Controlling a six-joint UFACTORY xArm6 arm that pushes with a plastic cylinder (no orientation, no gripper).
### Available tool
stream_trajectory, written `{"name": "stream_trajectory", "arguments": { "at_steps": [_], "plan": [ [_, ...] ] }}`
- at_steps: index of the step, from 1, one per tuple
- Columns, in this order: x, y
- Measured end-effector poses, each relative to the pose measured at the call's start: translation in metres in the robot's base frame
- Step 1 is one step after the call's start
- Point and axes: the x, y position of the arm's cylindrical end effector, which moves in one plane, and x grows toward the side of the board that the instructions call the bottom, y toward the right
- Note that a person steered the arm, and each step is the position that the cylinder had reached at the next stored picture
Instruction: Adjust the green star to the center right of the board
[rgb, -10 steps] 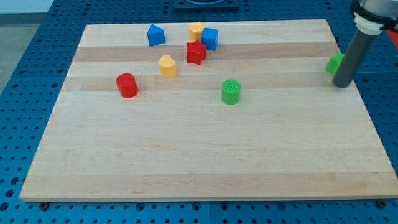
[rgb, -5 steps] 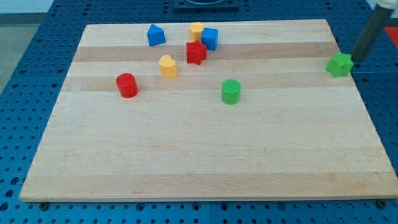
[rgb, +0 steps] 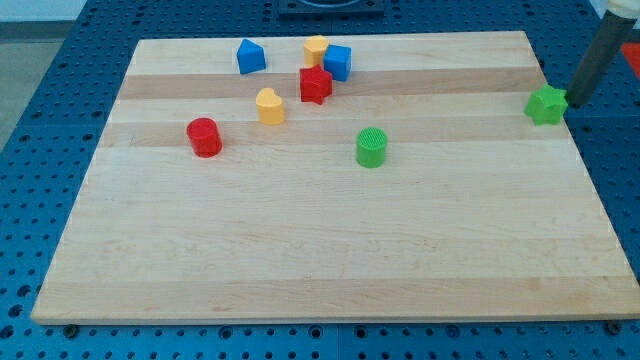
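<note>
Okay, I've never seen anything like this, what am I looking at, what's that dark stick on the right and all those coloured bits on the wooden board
One camera looks down at a wooden board. The dark stick is a robot arm's rod; my tip sits just right of the green star, at the board's right edge. It only pushes blocks; nothing is held. Also on the board: a green cylinder, a red cylinder, a red star, two blue blocks and two yellow blocks.

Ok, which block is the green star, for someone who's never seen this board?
Start at the wooden board's right edge, upper part. The green star sits there alone, just left of my tip. The only other green block, the green cylinder, stands near the board's middle and is round.
</note>
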Motion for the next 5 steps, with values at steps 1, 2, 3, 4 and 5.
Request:
{"name": "stream_trajectory", "arguments": {
  "at_steps": [1, 2, 3, 4, 5],
  "plan": [
    [0.001, -0.025],
    [0.009, -0.051],
    [0.036, -0.075],
    [0.061, -0.084],
    [0.065, -0.084]
  ]
}}
